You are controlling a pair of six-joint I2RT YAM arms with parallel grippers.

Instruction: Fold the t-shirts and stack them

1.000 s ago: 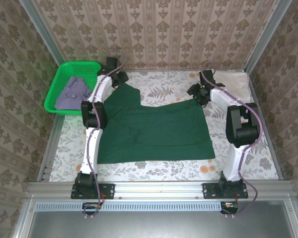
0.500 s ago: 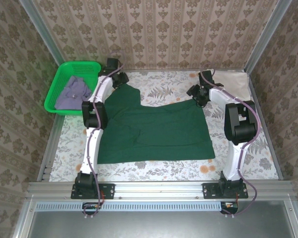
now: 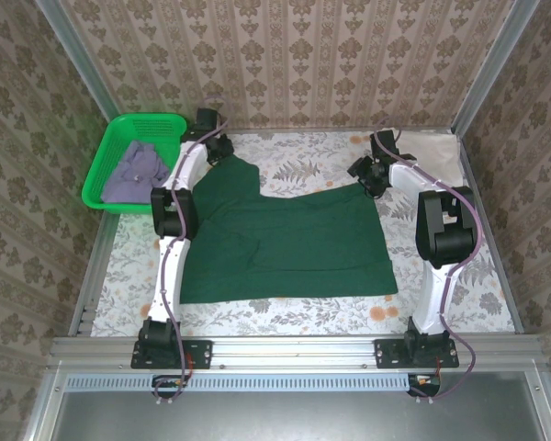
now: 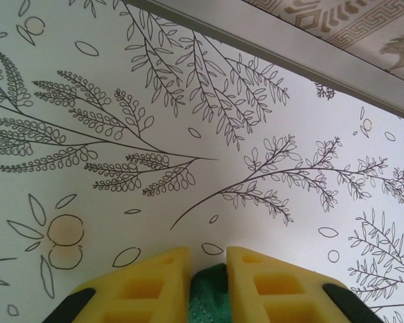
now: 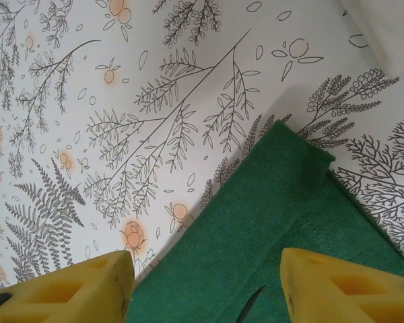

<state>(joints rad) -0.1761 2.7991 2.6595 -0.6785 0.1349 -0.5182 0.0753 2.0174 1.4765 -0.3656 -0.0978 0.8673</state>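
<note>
The left gripper (image 4: 207, 257) is pinching a corner of the green shirt (image 3: 294, 239) between its fingers while the right gripper (image 5: 203, 261) is hanging open over another corner, likely needing an equally deep bite for 1 even fold.

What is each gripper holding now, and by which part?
The left gripper pinches the large dark green cloth t-shirt at its far left corner; the open right gripper holds nothing.
</note>
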